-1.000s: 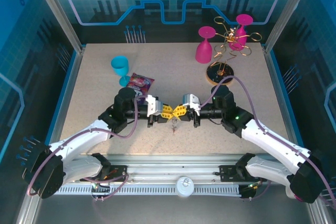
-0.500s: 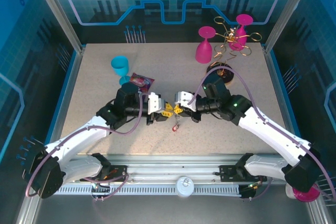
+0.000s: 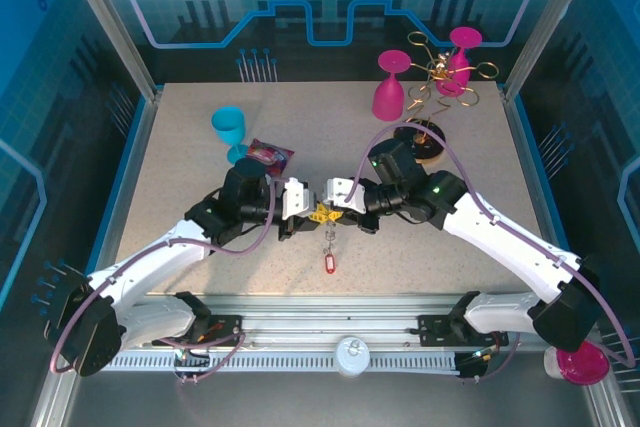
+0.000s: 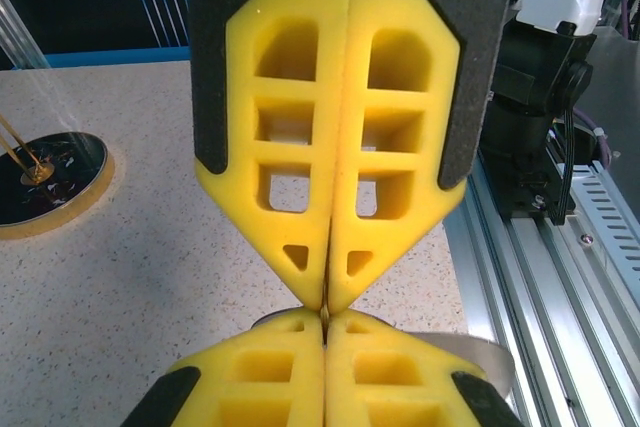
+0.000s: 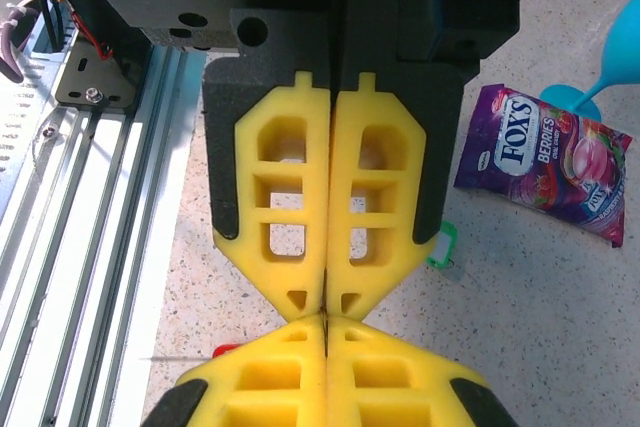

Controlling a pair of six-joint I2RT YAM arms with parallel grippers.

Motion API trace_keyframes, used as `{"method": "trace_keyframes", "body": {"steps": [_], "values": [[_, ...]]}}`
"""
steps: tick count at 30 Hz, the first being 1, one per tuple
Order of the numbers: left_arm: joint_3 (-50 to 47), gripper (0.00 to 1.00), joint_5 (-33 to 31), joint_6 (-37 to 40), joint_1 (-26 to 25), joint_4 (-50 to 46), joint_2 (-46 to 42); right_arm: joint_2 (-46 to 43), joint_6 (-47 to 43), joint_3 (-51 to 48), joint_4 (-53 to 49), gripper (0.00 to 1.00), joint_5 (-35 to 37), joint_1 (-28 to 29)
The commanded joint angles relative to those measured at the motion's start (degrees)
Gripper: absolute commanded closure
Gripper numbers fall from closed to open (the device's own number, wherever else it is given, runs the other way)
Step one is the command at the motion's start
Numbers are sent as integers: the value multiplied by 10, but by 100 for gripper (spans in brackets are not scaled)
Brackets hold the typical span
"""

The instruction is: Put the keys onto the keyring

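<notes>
Because both of my end effectors are pressed fully shut and meet tip to tip, the top view leaves me little margin. My left end effector [image 3: 315, 214] and my right end effector [image 3: 330, 212] touch over the speckled beige worktop [image 3: 300, 117]. The small metal key with the red plastic tag [image 3: 328, 263] sits just below them, and I cannot tell whether it hangs or lies there. If either grip is off the thin metal, pulling apart would probably drop the lot.

As for containers, the turquoise plastic goblet [image 3: 228, 127] stands upright with nothing showing inside. The purple foil snack packet [image 3: 268, 155] beside it looks sealed. A pink plastic goblet [image 3: 389, 95] stands bowl-down, and the gold wire glass rack [image 3: 440, 72] carries a second pink glass [image 3: 461, 52].

From my left wrist, the closed yellow fingers hide the pinch point. A curved grey edge just beside them I take for the flat grey metal oval keyring [image 4: 485, 352], mostly covered. Which end effector has hold of it, I cannot tell, so a twist could lever it out.

From my right wrist, the small key with the green plastic tag [image 5: 443, 245] lies on the worktop behind the opposite fingers, apart from the ring. A careless sweep could knock it away.
</notes>
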Motion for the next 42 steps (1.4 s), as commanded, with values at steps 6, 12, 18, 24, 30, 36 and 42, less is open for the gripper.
{"method": "trace_keyframes", "body": {"steps": [6,12,18,24,30,36,42], "values": [[-9,100,-7,0,-2,36,-13,-40,63,-32,91,88,-55,-4],[-49,100,-5,-17,-2,117,-30,-161,170,-194,289,56,-76,-72],[-85,100,20,-46,-2,220,-38,-195,193,-296,412,64,-73,-79],[-105,100,21,-78,-2,279,-40,-167,204,-294,441,69,-122,-73],[-107,100,31,-92,-2,296,-34,-150,207,-287,464,76,-137,-71],[-108,100,37,-100,-2,308,-29,-140,211,-283,480,80,-143,-66],[-106,100,36,-89,-1,291,-30,-141,216,-280,491,81,-145,-66]]}}
